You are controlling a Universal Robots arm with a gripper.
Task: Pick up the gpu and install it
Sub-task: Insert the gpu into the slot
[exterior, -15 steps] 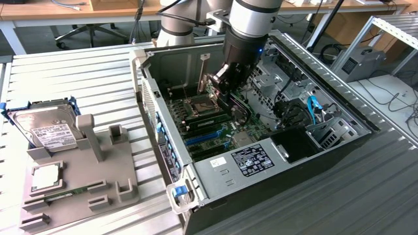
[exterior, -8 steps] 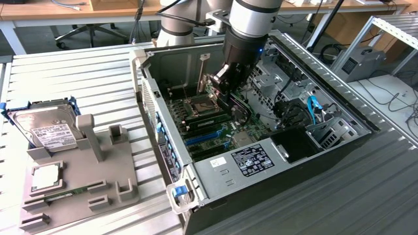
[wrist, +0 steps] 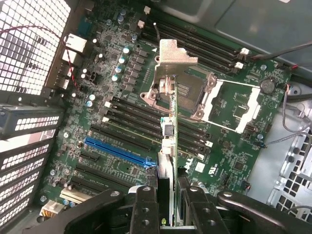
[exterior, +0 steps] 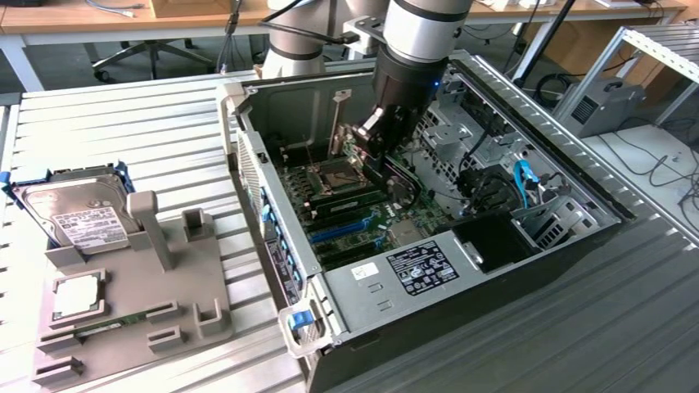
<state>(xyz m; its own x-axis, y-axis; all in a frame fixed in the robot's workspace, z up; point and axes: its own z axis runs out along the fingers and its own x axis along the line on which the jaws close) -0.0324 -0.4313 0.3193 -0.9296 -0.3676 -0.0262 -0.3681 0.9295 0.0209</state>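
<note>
While the gripper (wrist: 169, 195) clamps the gpu (wrist: 171, 129) edge-on, the card hangs over the motherboard (wrist: 117, 83).
Pickup looks done, seating not: inside the computer case (exterior: 249, 155) the card sits near the blue slot (wrist: 119, 151), apparently not pressed into any slot.

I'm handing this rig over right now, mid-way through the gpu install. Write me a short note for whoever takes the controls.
End effector: shut on the gpu, which is gripped edge-on with its metal bracket at the far end.
Where: the arm is inside the open computer case, with the card held over the motherboard. The blue slot beside it is unoccupied.
Done: the gpu is picked up and inside the case.
Left: the gpu is not seated in any slot.
Other: the hard drive sits on the grey fixture at the exterior view's left.
</note>
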